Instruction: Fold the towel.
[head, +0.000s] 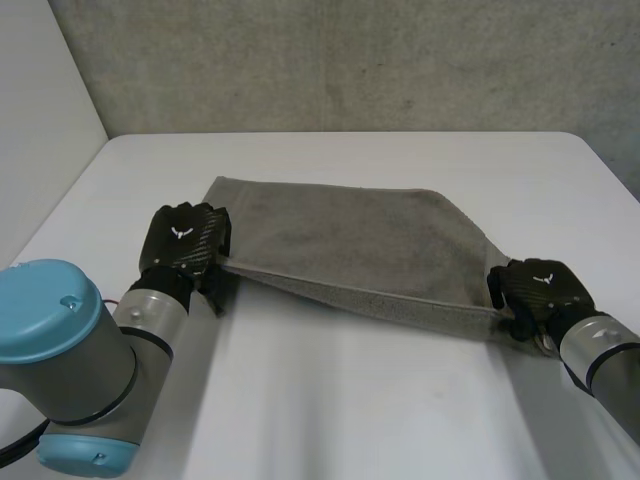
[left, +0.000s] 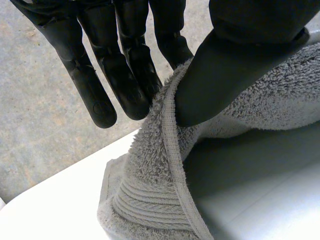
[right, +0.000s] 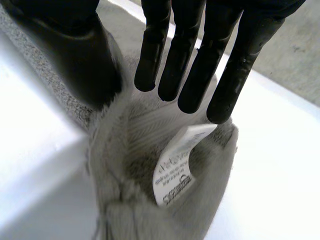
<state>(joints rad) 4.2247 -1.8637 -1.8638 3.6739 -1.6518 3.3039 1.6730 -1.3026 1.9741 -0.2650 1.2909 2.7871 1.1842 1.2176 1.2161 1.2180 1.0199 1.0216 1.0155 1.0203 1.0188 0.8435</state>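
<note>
A grey towel (head: 350, 240) lies spread on the white table (head: 350, 410), with its near edge lifted and stretched between my two hands. My left hand (head: 185, 238) is at the near left corner. In the left wrist view its thumb (left: 225, 70) pinches the towel's hemmed edge (left: 170, 145) against the fingers (left: 125, 75). My right hand (head: 540, 287) is at the near right corner. There the thumb (right: 80, 55) presses the bunched towel (right: 125, 150) and the fingers (right: 190, 60) reach over it, just above a white care label (right: 175, 170).
The table's left edge (head: 60, 210) runs close to my left arm (head: 60, 370). A grey concrete wall (head: 350, 60) stands behind the far edge. Bare tabletop lies in front of the towel, between the arms.
</note>
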